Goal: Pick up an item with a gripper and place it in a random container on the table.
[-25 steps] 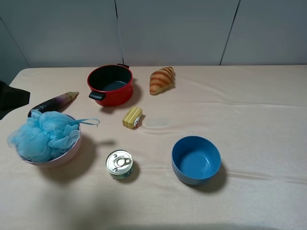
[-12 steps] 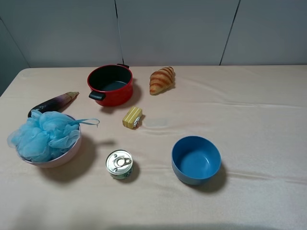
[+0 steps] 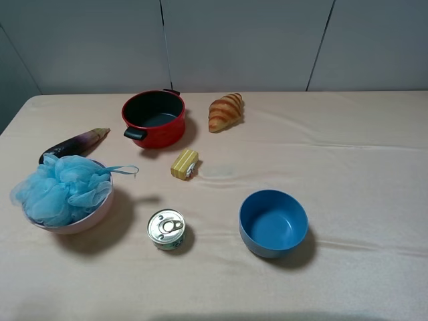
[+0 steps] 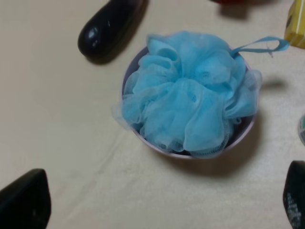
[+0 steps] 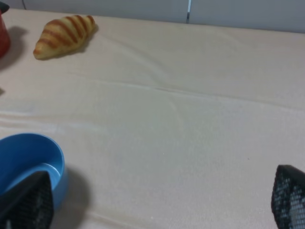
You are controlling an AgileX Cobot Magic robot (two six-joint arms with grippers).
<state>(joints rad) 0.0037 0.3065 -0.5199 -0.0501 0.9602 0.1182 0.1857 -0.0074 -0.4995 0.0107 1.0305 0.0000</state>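
Note:
The light-blue mesh bath pouf point(image 3: 61, 189) lies inside the pale-pink bowl point(image 3: 90, 217) at the left of the beige table point(image 3: 348, 154); its blue ribbon loop point(image 3: 120, 170) hangs over the rim. In the left wrist view the pouf point(image 4: 188, 95) fills the bowl point(image 4: 243, 131). My left gripper point(image 4: 162, 205) is open and empty, above and apart from the pouf, with only its dark fingertips point(image 4: 24, 202) showing. My right gripper point(image 5: 157, 202) is open and empty above bare cloth. Neither arm shows in the exterior view.
A red pot with black handles point(image 3: 154, 118), a croissant point(image 3: 225, 112), an eggplant point(image 3: 72, 144), a yellow block point(image 3: 184, 164), a tin can point(image 3: 166, 229) and a blue bowl point(image 3: 273, 223) stand on the table. The right wrist view shows the blue bowl point(image 5: 28, 160) and croissant point(image 5: 64, 36).
The dark arm part at the left edge one second ago has left the exterior view. The pouf stays in the pink bowl.

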